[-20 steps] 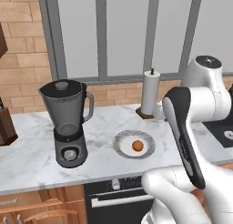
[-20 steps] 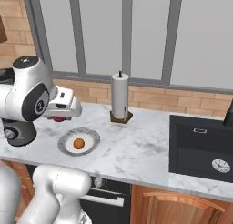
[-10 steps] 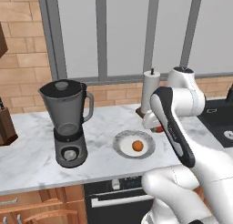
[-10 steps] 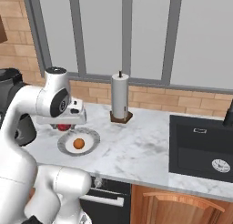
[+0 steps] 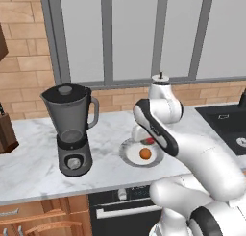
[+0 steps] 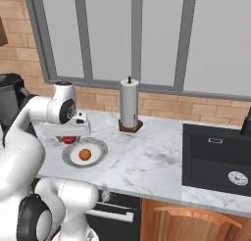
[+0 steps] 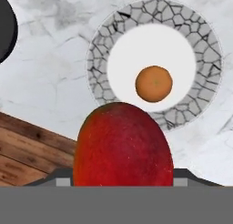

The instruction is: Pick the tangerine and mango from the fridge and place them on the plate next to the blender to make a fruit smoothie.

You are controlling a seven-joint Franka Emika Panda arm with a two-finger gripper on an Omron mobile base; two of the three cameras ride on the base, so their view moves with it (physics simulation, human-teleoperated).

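The tangerine (image 7: 154, 84) lies in the middle of the plate (image 7: 98, 59), which sits on the marble counter just right of the blender (image 5: 72, 129). My gripper (image 6: 69, 136) is shut on the red mango (image 7: 123, 148) and holds it low over the plate's far rim. From the left base the mango (image 5: 150, 140) peeks out behind my forearm, just beyond the tangerine (image 5: 145, 154) on the plate (image 5: 127, 153). From the right base the mango (image 6: 69, 139) hangs above the back of the plate (image 6: 98, 148), close to the tangerine (image 6: 85, 154). The fridge is out of view.
A paper towel roll (image 6: 129, 104) stands at the back of the counter, right of the plate. A black sink (image 6: 218, 156) is set into the counter further right. A knife block (image 5: 6, 132) stands left of the blender. Brick wall and windows run behind.
My arm has swung in from the right and come down, carrying the mango to just over the plate's far rim. The tangerine and plate have stayed put.
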